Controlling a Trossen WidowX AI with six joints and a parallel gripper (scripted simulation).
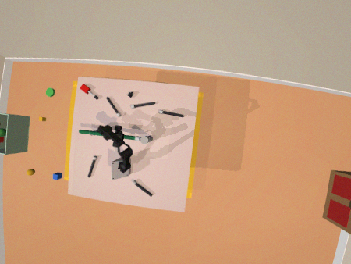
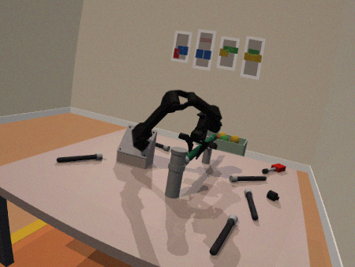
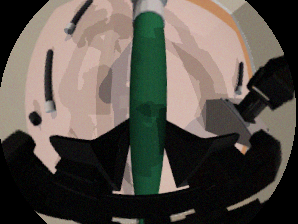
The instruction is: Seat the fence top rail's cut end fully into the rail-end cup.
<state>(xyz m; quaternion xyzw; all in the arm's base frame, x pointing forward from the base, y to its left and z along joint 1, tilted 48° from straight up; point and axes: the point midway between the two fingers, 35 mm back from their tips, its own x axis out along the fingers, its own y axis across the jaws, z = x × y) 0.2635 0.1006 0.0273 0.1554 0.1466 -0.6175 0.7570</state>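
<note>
The green rail (image 1: 89, 133) (image 2: 192, 154) (image 3: 148, 75) is level above the table. My gripper (image 2: 200, 147) (image 3: 146, 120) is shut on it, with one finger on each side, partway along its length. The rail's near end meets the light grey rail-end cup (image 1: 136, 138) (image 3: 149, 6) beside the big post (image 2: 173, 183). Green shows right up to the cup's rim; how deep the cut end sits is hidden. The post cap (image 1: 146, 139) (image 2: 179, 151) is on top, and a raised ring (image 2: 176, 167) circles the post below it. The thin post (image 2: 206, 156) stands behind; its loop cap is hidden by the gripper.
Several black rods with grey ends, such as one rod (image 1: 171, 113) (image 2: 224, 235), lie around the posts. A small black piece (image 1: 130, 94) (image 2: 272, 195) and a red-headed piece (image 1: 85, 88) (image 2: 278, 167) lie on the far side from the arm's grey base (image 1: 118, 172) (image 2: 134, 158).
</note>
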